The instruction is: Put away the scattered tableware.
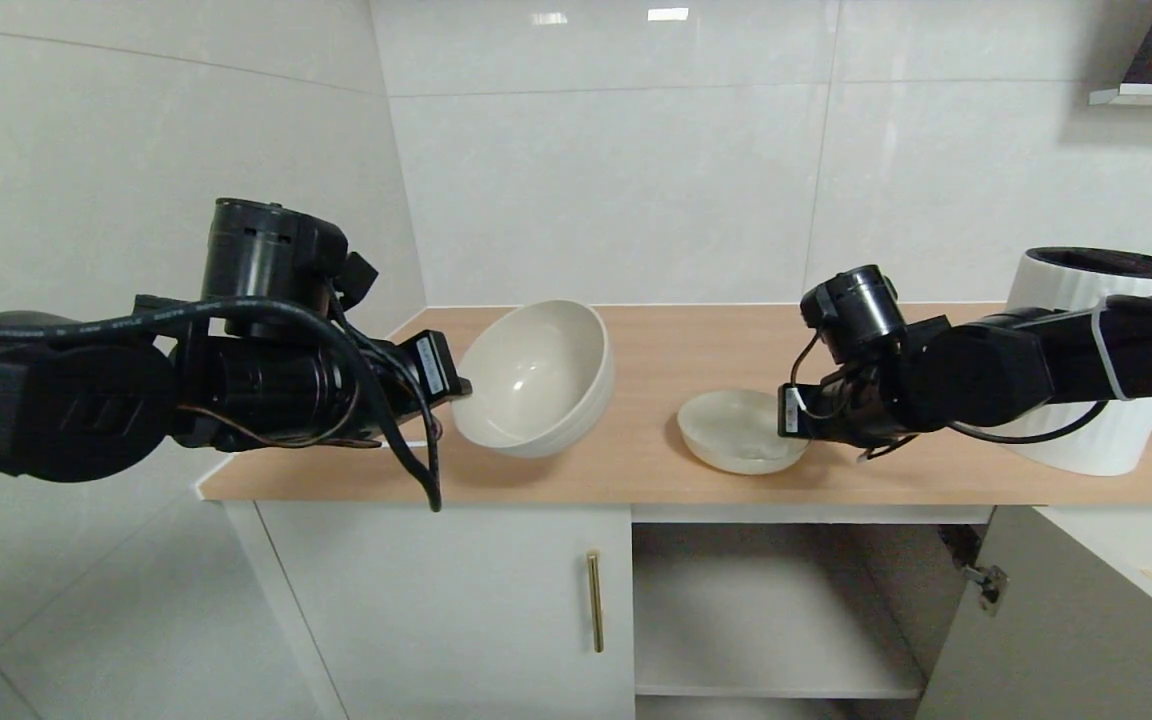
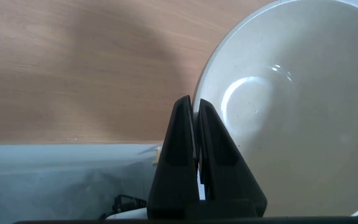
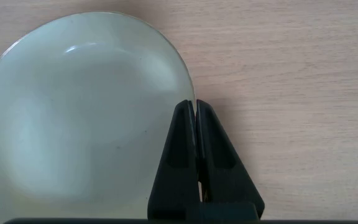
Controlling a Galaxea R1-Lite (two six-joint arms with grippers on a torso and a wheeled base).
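Observation:
A large white bowl (image 1: 536, 380) is tipped up on its side over the left part of the wooden countertop (image 1: 676, 340), its opening facing me. My left gripper (image 1: 458, 388) is shut on the bowl's rim; in the left wrist view the gripper (image 2: 196, 109) pinches the edge of the bowl (image 2: 291, 106). A small white plate (image 1: 741, 430) lies on the counter to the right. My right gripper (image 1: 791, 412) is shut on that plate's right rim, seen up close as the gripper (image 3: 195, 112) clamped on the plate (image 3: 79, 112).
A white cylindrical pot (image 1: 1096, 360) with a dark top stands at the counter's right end. Below the counter, the cabinet's right door (image 1: 996, 630) is swung open, showing a shelf (image 1: 766, 620); the left door (image 1: 456, 610) is closed. Tiled walls enclose the corner.

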